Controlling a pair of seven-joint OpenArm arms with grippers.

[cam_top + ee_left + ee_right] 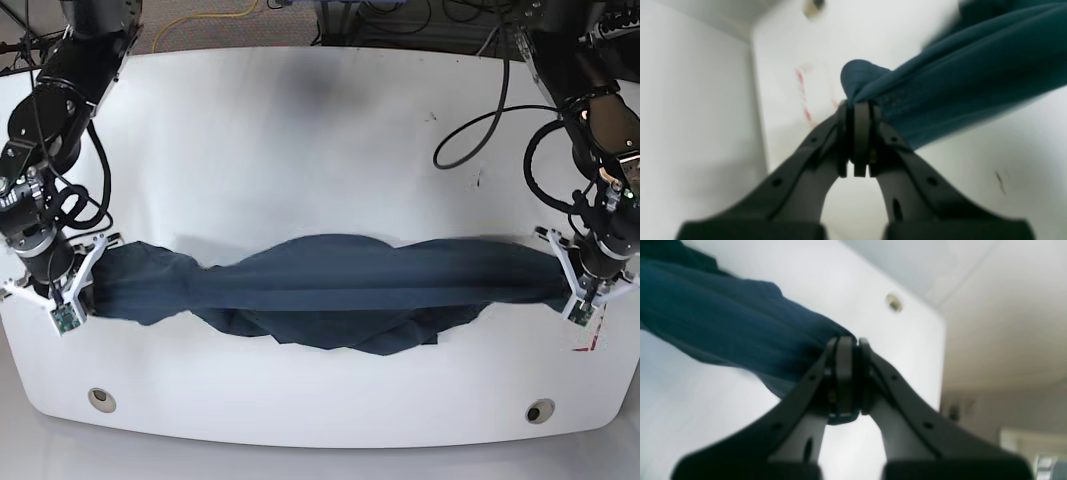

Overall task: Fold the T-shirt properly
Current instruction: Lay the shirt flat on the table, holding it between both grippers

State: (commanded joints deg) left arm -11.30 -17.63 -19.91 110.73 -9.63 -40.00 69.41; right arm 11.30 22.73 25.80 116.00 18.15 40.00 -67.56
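Observation:
The dark navy T-shirt (330,290) is stretched into a long band across the near half of the white table (320,140), sagging in wrinkled folds at its middle. My left gripper (566,276) is shut on its right end in the base view; the left wrist view shows the fabric (950,83) pinched between the closed fingertips of that gripper (860,110). At the opposite end my right gripper (88,290) is shut on the cloth, and in the right wrist view the bunched fabric (740,330) runs from the closed tips of the gripper (853,343) to the left.
Two round holes (100,399) (540,411) sit near the table's front edge. Black cables (480,130) loop over the back right of the table. Red marks (585,347) lie by the right edge. Both arms stand at the table's side edges.

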